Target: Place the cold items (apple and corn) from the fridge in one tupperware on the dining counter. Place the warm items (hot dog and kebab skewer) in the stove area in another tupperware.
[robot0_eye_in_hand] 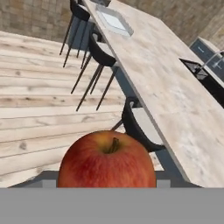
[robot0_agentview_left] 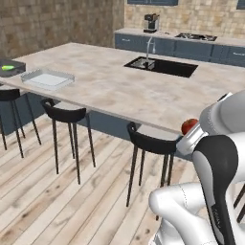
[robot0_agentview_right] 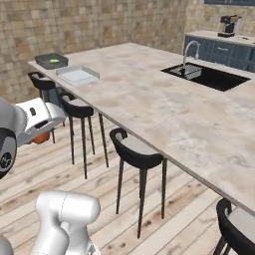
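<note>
A red apple [robot0_eye_in_hand: 107, 159] sits right in front of the hand camera, with my gripper [robot0_agentview_left: 188, 133] shut on it. From the left base it peeks out as a red ball [robot0_agentview_left: 189, 125] beside the white hand, held over the floor at the dining counter's [robot0_agentview_left: 110, 88] near edge. A clear tupperware [robot0_agentview_left: 48, 79] [robot0_agentview_right: 77, 75] [robot0_eye_in_hand: 114, 20] stands at the counter's far left end. Beside it, a dark tupperware [robot0_agentview_left: 9, 67] [robot0_agentview_right: 52, 61] holds a green item; I cannot tell whether it is the corn. Hot dog and kebab skewer are out of view.
Black bar stools [robot0_agentview_left: 152, 143] [robot0_agentview_left: 64, 114] [robot0_agentview_right: 135, 152] line the counter's near side above the wooden floor. A sink with a faucet [robot0_agentview_left: 160, 64] is set into the counter. On the back counter are a cooktop [robot0_agentview_left: 195, 36] and a coffee machine [robot0_agentview_left: 151, 22].
</note>
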